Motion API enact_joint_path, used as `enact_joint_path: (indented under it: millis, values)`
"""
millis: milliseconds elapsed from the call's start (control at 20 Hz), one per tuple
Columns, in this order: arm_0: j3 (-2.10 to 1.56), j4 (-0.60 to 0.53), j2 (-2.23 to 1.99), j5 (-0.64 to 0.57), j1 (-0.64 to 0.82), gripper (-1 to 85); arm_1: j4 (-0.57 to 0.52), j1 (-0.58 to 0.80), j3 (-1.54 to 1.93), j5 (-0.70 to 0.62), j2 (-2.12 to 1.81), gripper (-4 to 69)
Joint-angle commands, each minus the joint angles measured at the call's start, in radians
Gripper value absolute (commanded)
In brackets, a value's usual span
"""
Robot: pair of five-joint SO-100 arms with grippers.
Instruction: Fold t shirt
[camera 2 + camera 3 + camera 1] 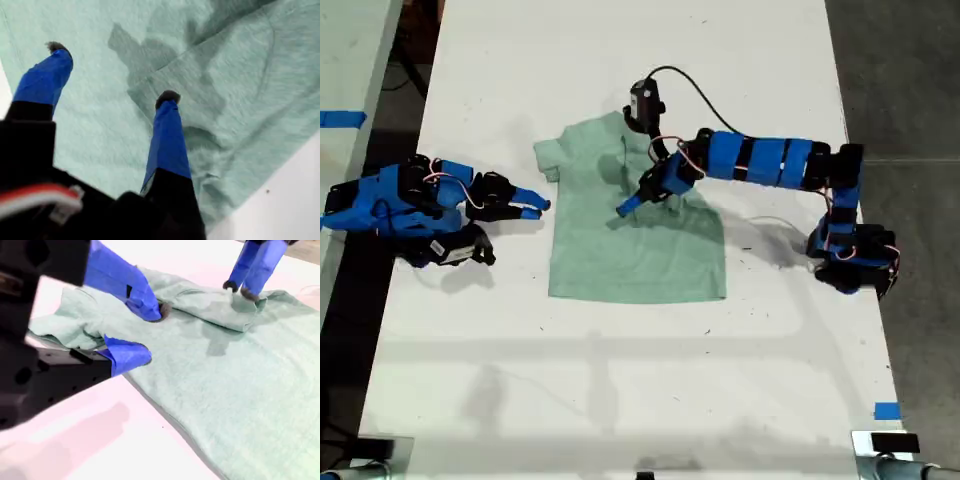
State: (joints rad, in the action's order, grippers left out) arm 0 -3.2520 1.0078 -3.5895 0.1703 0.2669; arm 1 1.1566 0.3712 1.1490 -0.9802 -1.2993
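Note:
The pale mint-green t shirt (pixel 635 250) lies flat on the white table (pixel 620 380), neck toward the far edge. The sleeve on the exterior view's right is folded in over the body (pixel 225 90). My first gripper (pixel 626 207) reaches in from the exterior view's right and hovers over the shirt's middle by that fold; it is open (pixel 111 72), with nothing between its fingertips (pixel 167 97). My second gripper (pixel 537 206) rests beside the shirt's edge on the exterior view's left, just below the other sleeve (pixel 65 320). It is nearly closed and empty.
A black cable (pixel 695 88) loops from the first arm's wrist camera across the table beyond the shirt. The first arm's base (pixel 850 255) stands near the table's edge at the exterior view's right. Blue tape (pixel 886 410) marks the near corner on the exterior view's right.

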Motion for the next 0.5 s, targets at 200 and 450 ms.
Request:
enact_joint_path:
  millis: [200, 450]
  values:
    - [-0.040, -0.017, -0.005, -0.035, 0.112, -0.3, 0.146, 0.164, 0.511, 0.023, -0.816, 0.2]
    - [-0.035, -0.179, -0.006, -0.342, 0.160, -0.3, -0.057, 0.112, 1.526, 0.133, -1.624, 0.3]
